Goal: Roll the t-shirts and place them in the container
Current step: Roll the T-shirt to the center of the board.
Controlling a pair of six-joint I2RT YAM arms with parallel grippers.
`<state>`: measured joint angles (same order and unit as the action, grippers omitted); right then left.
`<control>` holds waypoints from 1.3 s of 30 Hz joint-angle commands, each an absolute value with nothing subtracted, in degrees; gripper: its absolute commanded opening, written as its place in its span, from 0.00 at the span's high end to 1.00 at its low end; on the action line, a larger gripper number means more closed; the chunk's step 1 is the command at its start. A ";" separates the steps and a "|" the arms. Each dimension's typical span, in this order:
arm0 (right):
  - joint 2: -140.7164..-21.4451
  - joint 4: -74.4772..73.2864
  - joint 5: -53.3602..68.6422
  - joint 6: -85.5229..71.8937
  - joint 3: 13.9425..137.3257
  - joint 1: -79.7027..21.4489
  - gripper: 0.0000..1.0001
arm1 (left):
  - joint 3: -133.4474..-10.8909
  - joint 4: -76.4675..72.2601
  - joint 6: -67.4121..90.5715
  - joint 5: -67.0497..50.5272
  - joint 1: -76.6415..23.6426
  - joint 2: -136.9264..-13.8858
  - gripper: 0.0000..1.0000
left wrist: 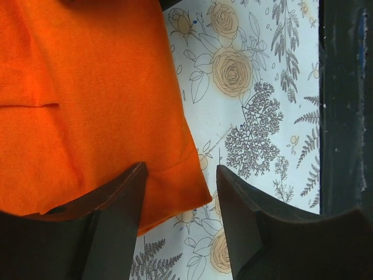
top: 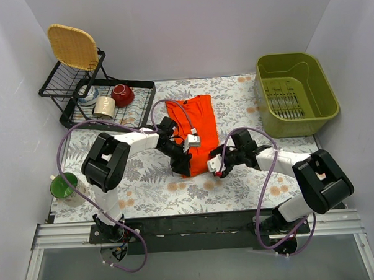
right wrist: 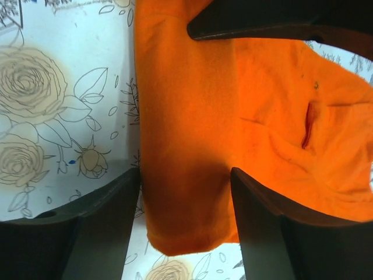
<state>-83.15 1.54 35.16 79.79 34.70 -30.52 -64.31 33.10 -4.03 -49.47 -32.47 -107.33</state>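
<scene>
The orange-red t-shirt (top: 195, 124) lies folded lengthwise into a long strip on the floral tablecloth, its near end toward the arms. My left gripper (top: 183, 164) is open over the strip's near left corner; in the left wrist view the shirt corner (left wrist: 175, 192) lies between and under the fingers. My right gripper (top: 215, 165) is open at the near right corner; in the right wrist view the shirt end (right wrist: 192, 192) fills the gap between the open fingers. Neither gripper holds cloth.
A black dish rack (top: 108, 103) at the back left holds a red-brown bowl (top: 122, 94), a cream cup (top: 103, 106) and a woven plate (top: 73, 46). A green basin (top: 295, 92) stands back right. A green mug (top: 63, 185) sits at the left edge.
</scene>
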 commanded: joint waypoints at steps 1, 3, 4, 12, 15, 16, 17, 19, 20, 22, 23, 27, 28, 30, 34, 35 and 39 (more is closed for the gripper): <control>-83.85 6.23 35.33 88.41 32.44 -31.03 0.33 | -66.17 39.19 -5.36 -47.63 -30.85 -110.91 0.48; -83.06 8.25 35.51 90.87 29.45 -31.20 0.34 | -66.97 39.81 -5.10 -48.34 -29.97 -112.06 0.49; -82.80 9.57 35.59 93.49 28.57 -31.38 0.34 | -67.76 40.34 -4.84 -48.95 -29.71 -112.41 0.49; -84.54 13.71 33.84 97.12 24.26 -33.05 0.46 | -69.52 42.10 -5.27 -50.18 -27.78 -114.87 0.49; -85.95 15.72 32.17 95.54 24.26 -33.75 0.57 | -69.17 41.93 -5.10 -50.18 -27.51 -114.79 0.49; -86.22 16.69 31.65 94.67 24.26 -34.01 0.64 | -68.91 41.58 -5.01 -50.19 -27.51 -114.52 0.49; -86.48 17.22 30.42 93.88 24.43 -34.54 0.68 | -68.73 41.31 -4.75 -49.92 -27.42 -114.35 0.49; -86.75 17.40 29.10 91.42 25.57 -35.07 0.80 | -67.59 40.70 -4.75 -49.83 -27.51 -113.82 0.49; -86.57 16.79 27.96 90.10 26.27 -35.50 0.86 | -67.07 40.35 -4.49 -49.40 -27.51 -112.95 0.49; -85.44 9.81 27.60 85.71 28.99 -35.51 0.95 | -65.14 37.90 -3.61 -47.82 -27.42 -110.84 0.48; -84.99 6.71 27.68 83.00 32.14 -35.51 0.96 | -64.26 36.66 -3.26 -47.03 -27.42 -107.70 0.46; -81.75 -10.08 30.05 72.61 40.33 -35.51 0.97 | -54.96 24.37 1.39 -40.97 -27.68 -93.05 0.39; -81.22 -12.46 30.84 68.07 41.21 -35.51 0.97 | -52.58 18.08 2.28 -37.22 -28.21 -89.25 0.38; -80.86 -15.81 31.90 62.87 43.32 -35.60 0.97 | -44.85 11.37 4.03 -33.24 -30.66 -79.43 0.34; -80.25 -16.70 32.08 55.03 43.51 -35.60 0.97 | -34.39 -4.43 2.82 -22.87 -37.16 -70.16 0.26; -79.46 -16.09 32.60 55.11 42.72 -35.68 0.97 | -32.97 -6.14 2.29 -19.89 -39.53 -69.44 0.25; -77.26 -14.94 31.73 54.40 40.26 -35.95 0.97 | -30.32 -12.04 2.46 -17.75 -41.57 -70.48 0.25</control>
